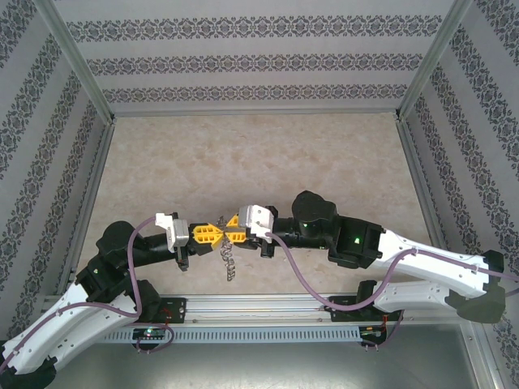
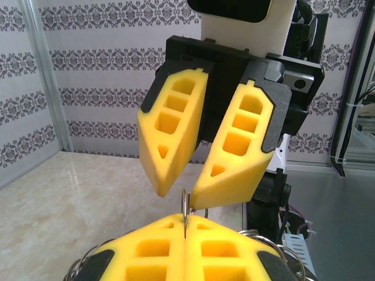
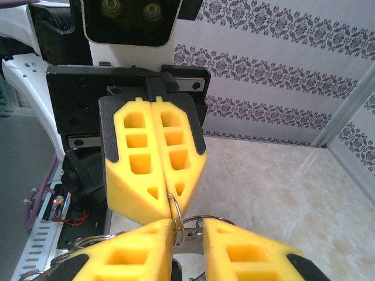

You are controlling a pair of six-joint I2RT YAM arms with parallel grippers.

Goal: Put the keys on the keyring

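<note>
My left gripper [image 2: 186,225] is shut on a thin wire loop [image 2: 185,202] that stands edge-on out of its yellow pads. This loop belongs to the keyring [image 1: 229,261], whose grey metal body [image 3: 220,234] and other loops hang below the two grippers. My right gripper [image 3: 187,225] faces the left gripper tip to tip, its fingers a little apart. The held loop [image 3: 177,216] sits in that gap, against one finger [image 3: 146,240]. In the top view both grippers, left [image 1: 216,235] and right [image 1: 230,223], meet above the table. The keys are hidden.
The beige marble table [image 1: 259,162] stretches away behind the grippers, closed in by patterned walls [image 1: 259,65] on three sides. An aluminium rail with cables [image 1: 268,312] runs along the near edge under the arms.
</note>
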